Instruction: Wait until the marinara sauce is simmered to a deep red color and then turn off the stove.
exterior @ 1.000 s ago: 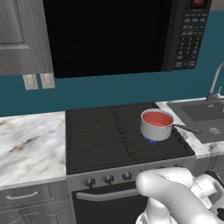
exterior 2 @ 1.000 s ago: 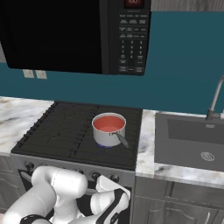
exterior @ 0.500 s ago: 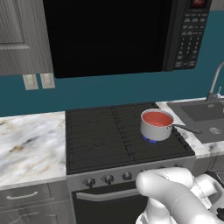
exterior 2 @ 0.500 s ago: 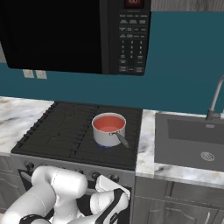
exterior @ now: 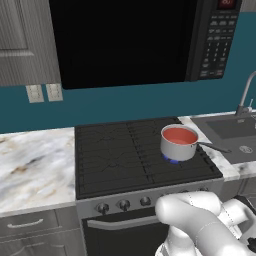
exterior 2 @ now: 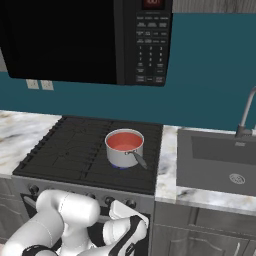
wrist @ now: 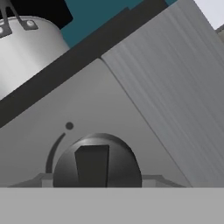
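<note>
1. The stove (exterior: 115, 160) sits between two marble counters (exterior: 35, 165), under a black microwave (exterior 2: 90, 40).
2. A sink (exterior 2: 220, 160) lies to the stove's right.
3. A steel saucepan (exterior 2: 124, 148) stands on the stove's right front burner, over a blue flame, its thin handle towards the sink.
4. The sauce (exterior: 179, 135) fills the pan as a flat salmon-red disc.
5. A round knob (wrist: 97, 161) on the steel front sits right at the gripper; I cannot tell whether the jaws grip it.
</note>
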### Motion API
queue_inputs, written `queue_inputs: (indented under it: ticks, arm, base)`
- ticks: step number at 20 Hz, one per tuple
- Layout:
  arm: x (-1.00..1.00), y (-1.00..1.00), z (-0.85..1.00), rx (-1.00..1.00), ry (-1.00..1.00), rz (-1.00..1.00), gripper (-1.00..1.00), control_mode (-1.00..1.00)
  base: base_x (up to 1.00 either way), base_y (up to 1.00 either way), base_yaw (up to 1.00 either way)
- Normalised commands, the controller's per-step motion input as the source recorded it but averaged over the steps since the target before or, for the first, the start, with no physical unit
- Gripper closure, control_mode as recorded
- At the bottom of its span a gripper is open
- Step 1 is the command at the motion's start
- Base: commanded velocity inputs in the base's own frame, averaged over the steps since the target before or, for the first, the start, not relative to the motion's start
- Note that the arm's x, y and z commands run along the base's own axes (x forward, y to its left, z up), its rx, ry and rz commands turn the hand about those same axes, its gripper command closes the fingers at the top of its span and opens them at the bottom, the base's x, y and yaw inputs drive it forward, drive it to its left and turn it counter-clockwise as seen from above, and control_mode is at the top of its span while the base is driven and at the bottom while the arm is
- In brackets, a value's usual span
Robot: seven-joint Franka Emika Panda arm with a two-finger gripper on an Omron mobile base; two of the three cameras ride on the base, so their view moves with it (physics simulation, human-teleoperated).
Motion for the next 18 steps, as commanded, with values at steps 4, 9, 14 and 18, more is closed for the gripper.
queue_inputs:
  ticks: [4, 9, 14, 18]
  arm:
    - [0.0, 0.0, 0.0, 0.0, 0.0, 0.0, 1.0, -1.0]
    - [0.0, 0.0, -0.02, 0.21, 0.09, -0.04, 1.0, -1.0]
    - [0.0, -0.03, -0.11, 0.4, 0.22, -0.13, 1.0, -1.0]
    - [0.0, 0.0, -0.16, 0.48, 0.3, -0.16, 1.0, -1.0]
  base:
    - [0.0, 0.0, 0.0]
    - [0.0, 0.0, 0.0]
    - [0.0, 0.0, 0.0]
    - [0.0, 0.0, 0.0]
